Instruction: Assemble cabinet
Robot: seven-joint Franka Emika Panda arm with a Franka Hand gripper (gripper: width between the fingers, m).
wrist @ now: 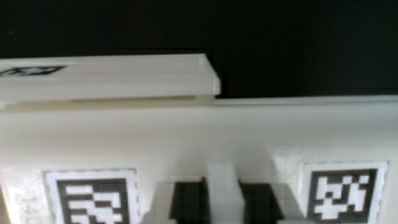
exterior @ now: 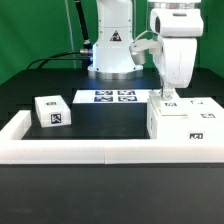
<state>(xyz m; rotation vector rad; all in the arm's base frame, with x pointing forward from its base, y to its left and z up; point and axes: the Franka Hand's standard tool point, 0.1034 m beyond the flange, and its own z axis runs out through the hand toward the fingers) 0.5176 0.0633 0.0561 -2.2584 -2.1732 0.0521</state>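
Observation:
The cabinet body (exterior: 185, 125) is a large white box with black-and-white tags, standing at the exterior view's right against the front rail. My gripper (exterior: 168, 97) comes straight down onto its top near the left edge. In the wrist view the body (wrist: 214, 130) fills the lower half, with one tag on each side of my gripper (wrist: 222, 202). The two dark fingertips (wrist: 191, 202) stand close together with a thin white upright strip of the body between them. A small white tagged block (exterior: 52, 112) lies apart at the exterior view's left.
A low white rail (exterior: 90, 151) borders the front and left. The marker board (exterior: 114, 97) lies at mid table before the robot base (exterior: 112, 50). A flat white tagged part (exterior: 205, 104) lies behind the body; it also shows in the wrist view (wrist: 125, 80).

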